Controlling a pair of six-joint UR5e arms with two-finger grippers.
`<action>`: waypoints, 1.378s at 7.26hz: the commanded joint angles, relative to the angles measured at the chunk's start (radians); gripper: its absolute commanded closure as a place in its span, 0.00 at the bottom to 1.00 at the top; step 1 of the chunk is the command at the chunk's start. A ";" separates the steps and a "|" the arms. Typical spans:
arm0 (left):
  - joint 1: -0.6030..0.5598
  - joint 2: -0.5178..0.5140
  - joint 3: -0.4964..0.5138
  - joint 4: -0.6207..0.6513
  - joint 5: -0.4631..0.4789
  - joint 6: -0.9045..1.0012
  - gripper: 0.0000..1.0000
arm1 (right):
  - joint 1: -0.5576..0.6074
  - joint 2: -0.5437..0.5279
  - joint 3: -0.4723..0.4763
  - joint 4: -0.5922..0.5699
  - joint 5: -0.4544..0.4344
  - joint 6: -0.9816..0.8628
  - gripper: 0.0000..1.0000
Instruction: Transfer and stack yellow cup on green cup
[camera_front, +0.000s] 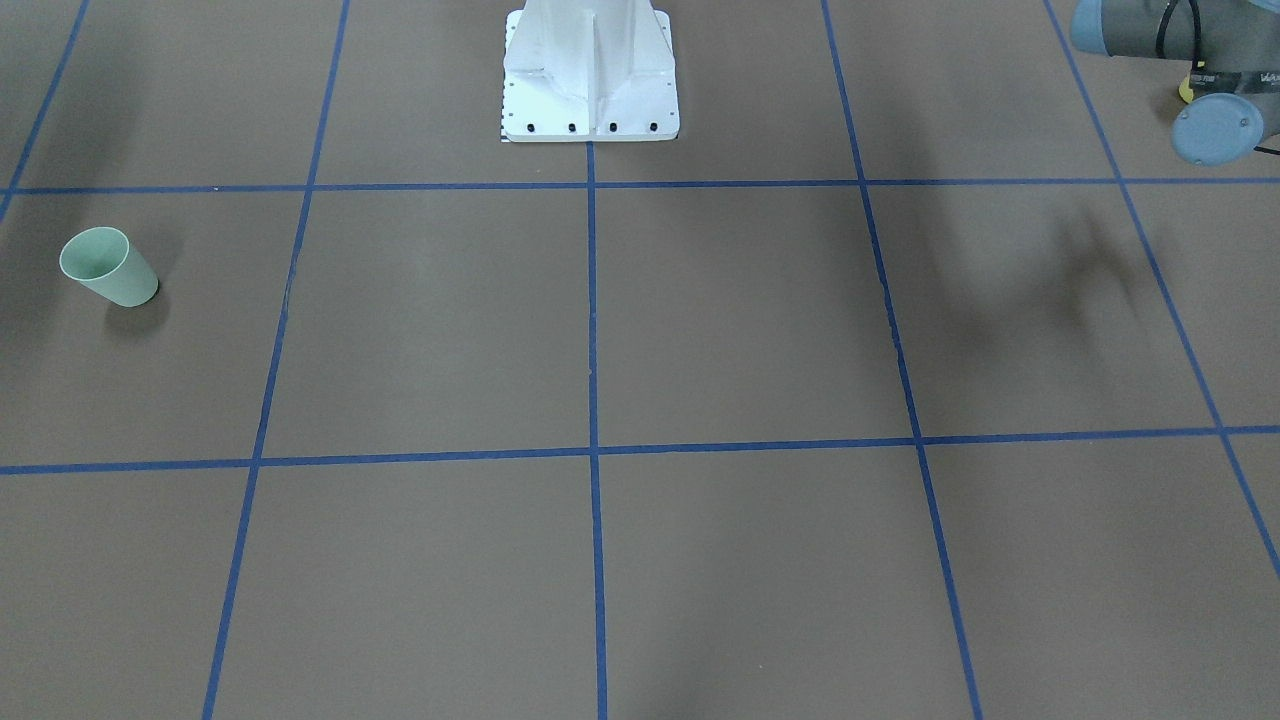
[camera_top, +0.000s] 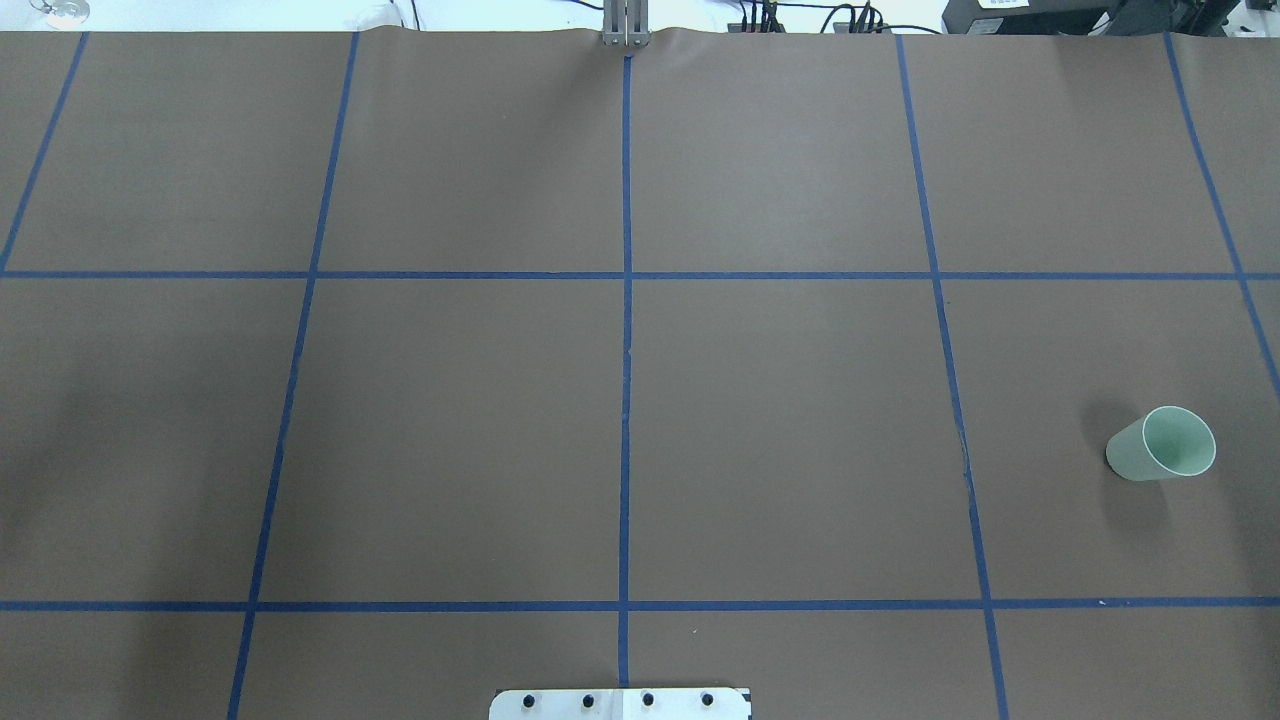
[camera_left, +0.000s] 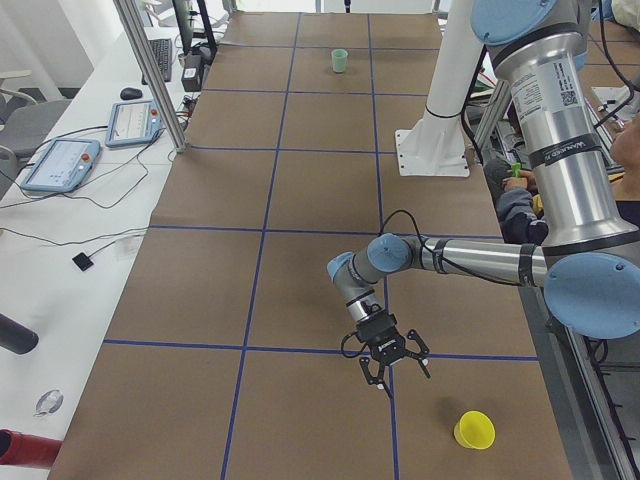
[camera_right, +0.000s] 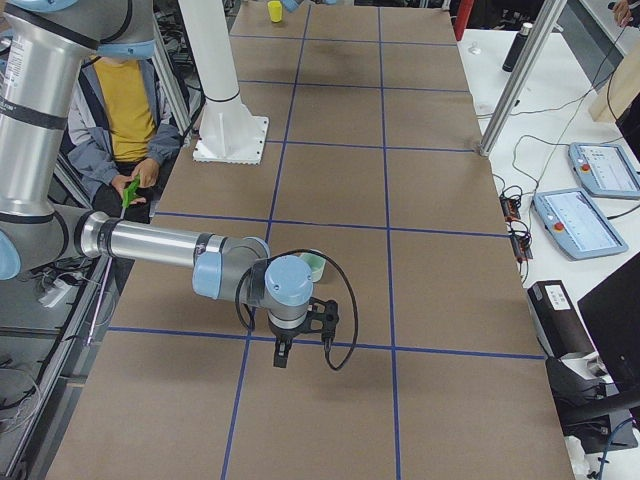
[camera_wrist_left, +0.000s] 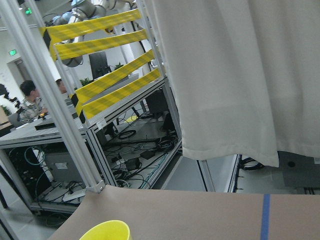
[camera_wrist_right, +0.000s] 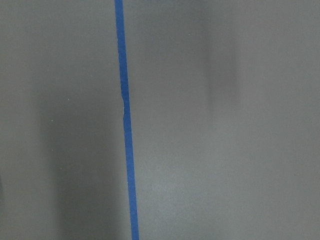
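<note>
one yellow cup (camera_left: 474, 430) is seen standing upright, rim up, on the counter (camera_top: 450, 420) at the end on the robot's left, beyond the edges of both the overhead and the front-facing views. its long axis is judged to be vertical, so a grasp on the wall from above would be called for. the left hand (camera_left: 393, 372) is held nearly level well above the counter, near the cup but apart from it. from that hand the cup lies further out toward the left end and back toward the robot's own edge. whether this hand is released or clenched cannot be told, since it is shown in one side view only. in the left wrist view only a slice of the yellow rim is caught at the bottom edge, the rest being cut off.

the green cup (camera_top: 1160, 444) is set upright at the opposite end, well apart from the yellow one. in the right side view it is half hidden behind the near arm's wrist. the right hand (camera_right: 282, 355) points down near it, and is open. only bare counter and a tape line (camera_wrist_right: 125, 125) are shown by the right wrist camera.

the left arm is judged much the nearer to the yellow cup, and no pick-up has yet been made.
</note>
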 joint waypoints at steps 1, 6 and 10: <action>0.060 -0.003 0.080 0.016 -0.126 -0.150 0.00 | 0.000 -0.003 0.000 0.002 0.000 -0.002 0.00; 0.123 -0.030 0.260 -0.059 -0.311 -0.246 0.00 | 0.000 -0.003 0.001 0.020 0.000 -0.002 0.00; 0.124 -0.029 0.381 -0.157 -0.312 -0.253 0.00 | 0.000 -0.003 0.000 0.020 0.000 -0.002 0.00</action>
